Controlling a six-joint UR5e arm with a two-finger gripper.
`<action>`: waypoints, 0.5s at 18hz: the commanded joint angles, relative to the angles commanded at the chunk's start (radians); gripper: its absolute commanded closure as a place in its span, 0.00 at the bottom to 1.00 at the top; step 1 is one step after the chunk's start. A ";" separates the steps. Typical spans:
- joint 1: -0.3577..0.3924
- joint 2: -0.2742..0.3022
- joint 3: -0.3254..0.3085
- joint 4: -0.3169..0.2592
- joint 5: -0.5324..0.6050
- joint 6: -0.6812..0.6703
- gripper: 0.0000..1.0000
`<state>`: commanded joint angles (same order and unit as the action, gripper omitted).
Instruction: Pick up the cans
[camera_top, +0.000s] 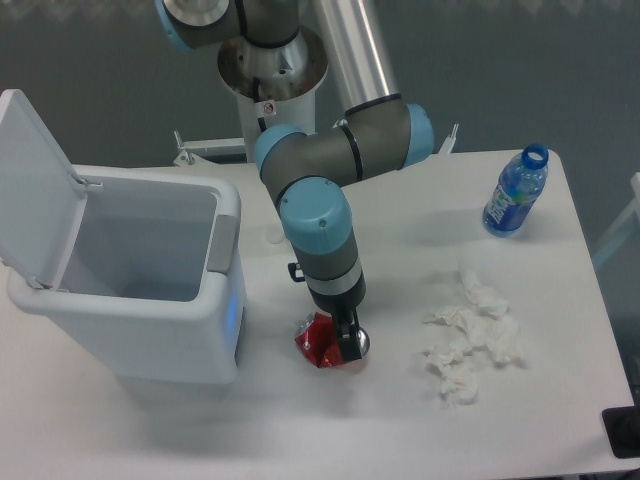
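While the gripper (343, 340) sits low over the crushed can (322, 341) on the tabletop (400, 420) beside the bin (150, 300) — pinching or not, I cannot tell — it needs a square, firm squeeze before lifting.

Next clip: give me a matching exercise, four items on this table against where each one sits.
Items:
1. crushed red metal can
2. clear plastic bottle with blue label
3. crumpled white tissues
4. white plastic bin with open lid

Places:
A. far right corner of the table
B. left side of the table
C. under the gripper, near the table's middle
D. near right, between the can and the table edge

Pairs: 1-C, 2-A, 3-D, 4-B
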<state>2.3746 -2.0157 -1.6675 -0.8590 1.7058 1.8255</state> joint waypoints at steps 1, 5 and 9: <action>0.005 0.002 0.000 -0.002 0.000 0.000 0.00; 0.014 -0.002 -0.003 0.000 -0.005 0.002 0.00; 0.014 -0.008 0.000 0.000 -0.005 0.003 0.00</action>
<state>2.3884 -2.0233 -1.6674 -0.8590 1.7012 1.8285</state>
